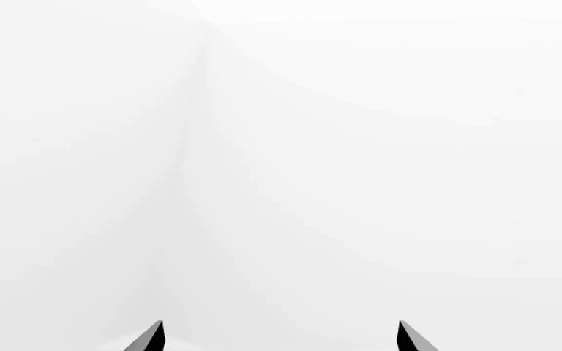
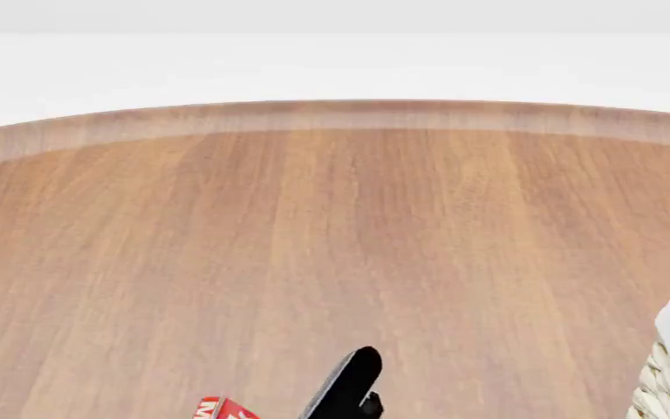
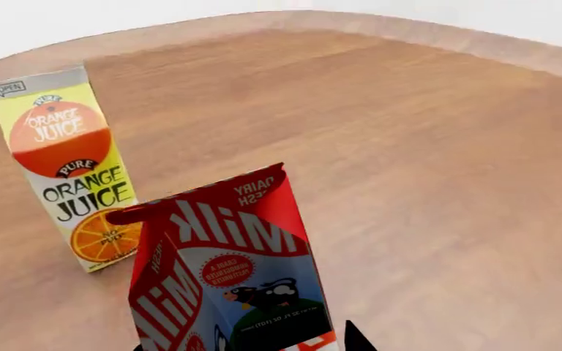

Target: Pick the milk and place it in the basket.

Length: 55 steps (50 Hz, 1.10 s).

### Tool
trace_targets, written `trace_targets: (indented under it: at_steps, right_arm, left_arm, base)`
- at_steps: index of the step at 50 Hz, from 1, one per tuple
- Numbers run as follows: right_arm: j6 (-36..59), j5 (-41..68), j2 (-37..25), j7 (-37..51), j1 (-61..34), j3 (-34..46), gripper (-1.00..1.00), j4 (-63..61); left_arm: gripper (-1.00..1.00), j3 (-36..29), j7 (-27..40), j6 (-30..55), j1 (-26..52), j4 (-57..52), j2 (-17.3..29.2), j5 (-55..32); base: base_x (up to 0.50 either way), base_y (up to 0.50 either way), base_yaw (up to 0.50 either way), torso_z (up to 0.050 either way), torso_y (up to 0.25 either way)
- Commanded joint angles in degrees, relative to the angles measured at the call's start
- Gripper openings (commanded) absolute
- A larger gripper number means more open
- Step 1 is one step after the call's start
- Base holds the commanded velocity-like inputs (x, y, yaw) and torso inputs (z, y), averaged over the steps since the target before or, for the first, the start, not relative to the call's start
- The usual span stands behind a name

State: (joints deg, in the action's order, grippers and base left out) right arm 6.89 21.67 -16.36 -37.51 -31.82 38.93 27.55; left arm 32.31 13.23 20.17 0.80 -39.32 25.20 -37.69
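The milk (image 3: pixel 227 270), one gable-top carton with a red top and a cow picture, fills the lower centre of the right wrist frame and appears lifted and tilted above the table (image 2: pixel 335 253). In the head frame only its red corner (image 2: pixel 221 409) shows at the bottom edge, left of centre.

One round wooden table spans every view that shows the scene. One wicker basket (image 2: pixel 661 384) with white cloth lining shows only at the lower right corner of the head frame, well apart from the carton. One orange juice carton (image 3: pixel 71 168) stands upright at the left of the right wrist frame, near the milk but not touching.

The right gripper (image 3: pixel 357 338) shows just a dark tip beside the carton base; judged to be clamped on the milk. The left gripper (image 1: pixel 281 338) has its two tips spread wide with nothing between, facing blank white.

Judged step: carrying. The next move calls for travel toward the basket, clearing its rim, then release.
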Motion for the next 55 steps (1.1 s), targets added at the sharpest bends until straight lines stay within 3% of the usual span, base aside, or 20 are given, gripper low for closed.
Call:
trace_targets:
  at_steps: [1, 14, 24, 43, 55]
  right_arm:
    - [2.8, -2.0, -1.8, 12.3, 1.3, -7.8, -1.00, -14.7]
    - [12.8, -0.1, -3.8, 25.1, 2.7, -14.0, -1.00, -28.5]
    - [14.6, 3.5, -4.5, 32.7, 3.9, -22.0, -1.00, -33.9]
    - [6.2, 5.9, -1.4, 49.0, 8.0, -39.9, -1.00, -38.6]
    - [-0.1, 4.2, 0.9, 47.0, 7.9, -39.8, -1.00, -31.0]
  left_arm:
    - [1.00, 0.9, -1.1, -1.4, -0.4, 0.4, -1.0, 2.0]
    - [1.00, 0.9, -1.0, -1.5, -0.6, 0.2, -0.9, 2.0]
    - [1.00, 0.7, -0.9, -1.5, -0.5, 0.3, -0.8, 2.0]
    - [1.00, 0.1, -0.9, -1.8, -0.6, 0.6, -0.7, 2.3]
    - [1.00, -0.2, -0.8, -2.0, -0.7, 0.7, -0.7, 2.5]
  base:
    - [0.00, 0.00, 0.00, 0.000, 0.000]
    - [0.00, 0.00, 0.00, 0.000, 0.001]
    - [0.00, 0.00, 0.00, 0.000, 0.001]
    - [0.00, 0.00, 0.00, 0.000, 0.002]
    - [0.00, 0.00, 0.00, 0.000, 0.001]
